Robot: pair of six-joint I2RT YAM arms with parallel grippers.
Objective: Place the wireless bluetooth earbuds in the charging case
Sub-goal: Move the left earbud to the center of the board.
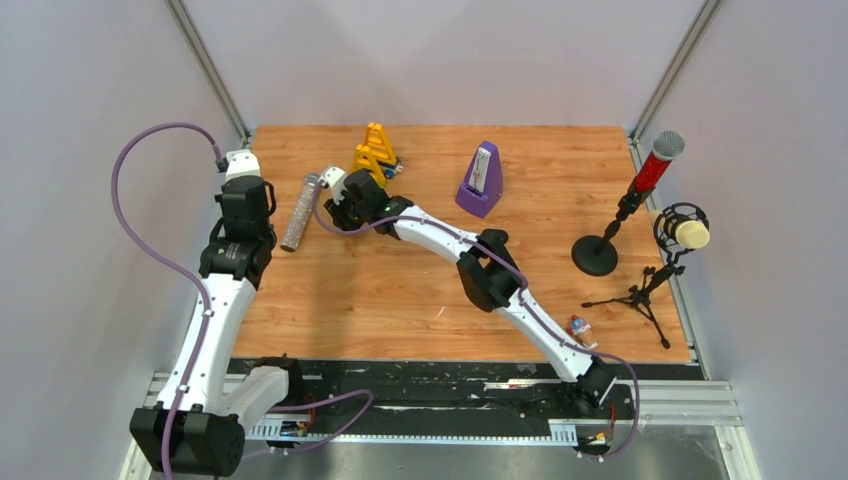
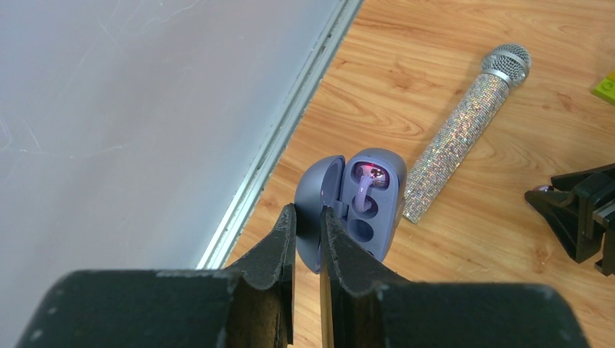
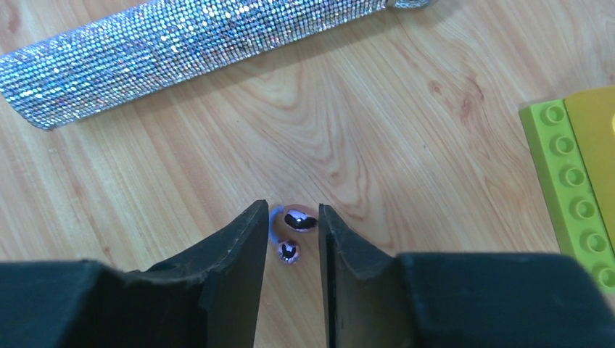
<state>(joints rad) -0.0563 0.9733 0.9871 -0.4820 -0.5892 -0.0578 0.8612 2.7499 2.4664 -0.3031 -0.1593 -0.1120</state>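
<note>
pinching the raised lid of the charging case, the left gripper has its jaws drawn almost together, with only the thin lid wall between the pads. the case is open, its inner face turned toward the wrist camera. seated earbud occupies the well at 12 o'clock, with a pink light at its top. the well at 6 o'clock shows its bare floor.

the right gripper is lowered to the table, jaws narrowed onto the loose earbud. a pad sits against each side of the bud, which rests on the wood.

surrounding items:
- rhinestone microphone lies between the two grippers. its butt end is just beside the case at 3 o'clock, and its barrel runs past the loose earbud at 11 o'clock, apart from it.
- lime-green studded brick, with a yellow piece on it, lies at 3 o'clock of the loose earbud, well apart.
- purple metronome, red microphone on a round base and cream microphone on a tripod stand well away at 3 o'clock in the top view.
</note>
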